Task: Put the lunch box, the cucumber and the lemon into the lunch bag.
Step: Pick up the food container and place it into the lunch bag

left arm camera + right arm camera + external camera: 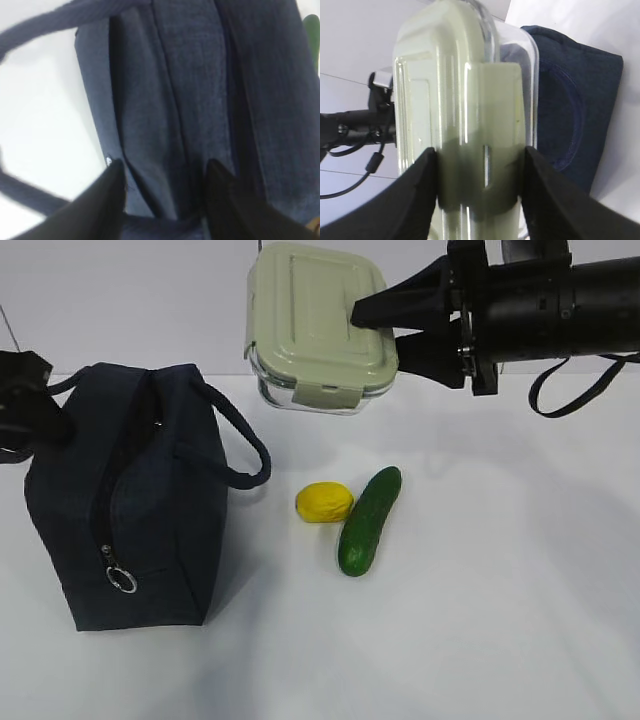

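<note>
Exterior view: the right gripper (392, 332) carries the lunch box (318, 325) clear of the tabletop (500, 620), tilted so its pale green lid faces the camera. Right wrist view confirms the grasp: both fingers (420, 200) are clamped across one end of the container, over a lid clip. The lunch bag (130, 500) stands on the tabletop to the left of and below the raised box, with its long axis and zipper line running front to back in the exterior view. The left gripper (165, 175) sits at the far end of the bag; its fingers (107, 195) straddle a fold of navy fabric, but they are merely placed around it, not yet gripping it. The lemon (324, 502) and cucumber (369, 520) lie touching on the tabletop, right of the bag. Judgement: the box must travel left and downward, its long axis aligned with the bag's opening, which appears narrow.
</note>
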